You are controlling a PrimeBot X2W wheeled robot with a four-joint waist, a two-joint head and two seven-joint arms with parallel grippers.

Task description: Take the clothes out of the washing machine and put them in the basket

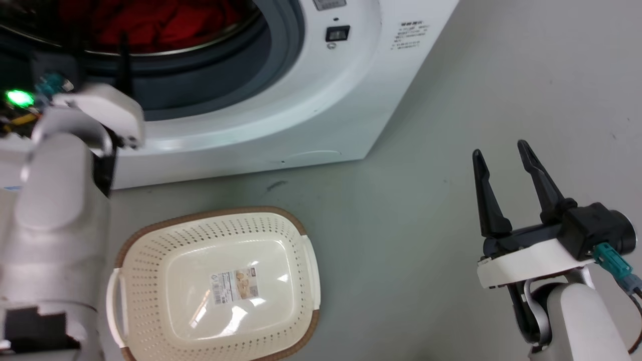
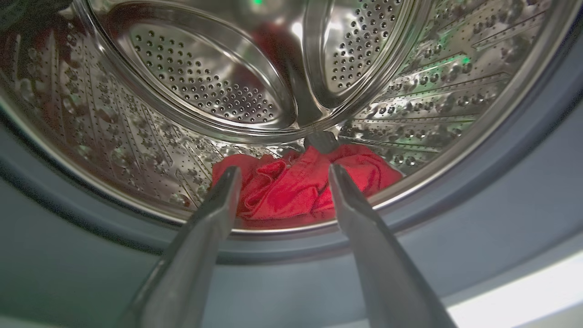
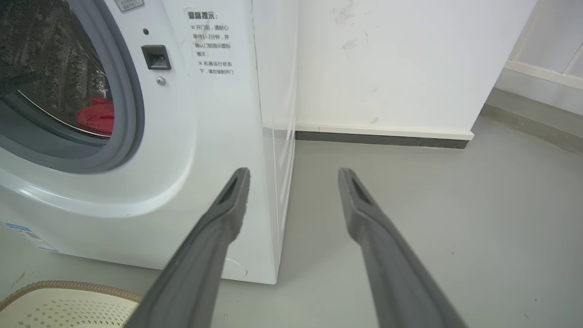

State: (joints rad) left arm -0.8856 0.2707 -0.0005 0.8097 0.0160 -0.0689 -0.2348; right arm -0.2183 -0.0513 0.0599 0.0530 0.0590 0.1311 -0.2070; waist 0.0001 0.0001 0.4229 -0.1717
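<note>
**Left hand** (image 2: 283, 169): released. Both fingers are spread apart with nothing between them. They point into the porthole of the washing machine (image 1: 301, 110).
- The grey rubber door seal (image 2: 501, 182) passes beneath both fingers, and its steel lip lies between the finger bases and the load.
- The red clothes (image 2: 282, 196) lie ahead of the fingertips in a crumpled heap on the bottom of the perforated steel drum (image 2: 205, 82). In the left wrist view the heap spans the gap between the two tips. Contact between tips and fabric cannot be determined.
- A raised drum rib (image 2: 314, 123) stands directly behind the heap.
- A green indicator lamp (image 1: 19, 98) is lit on the wrist behind this hand.

**Right hand** (image 1: 499, 148): released and empty, fingers apart, held over the bare grey floor (image 1: 426, 225).
- The washing machine cabinet stands ahead and to this hand's left, its corner edge in line with the left finger.
- Further left on the front panel are a black latch socket (image 3: 156, 57) and a printed notice (image 3: 212, 43).
- A white wall (image 3: 387, 68) with a dark skirting strip (image 3: 382, 139) stands ahead.

**Basket** (image 1: 150, 260): cream perforated plastic with a brown rim, on the floor below the porthole, behind and beneath the left hand and well to the right hand's left. It contains no clothes. A product sticker (image 1: 233, 285) is on its base.
</note>
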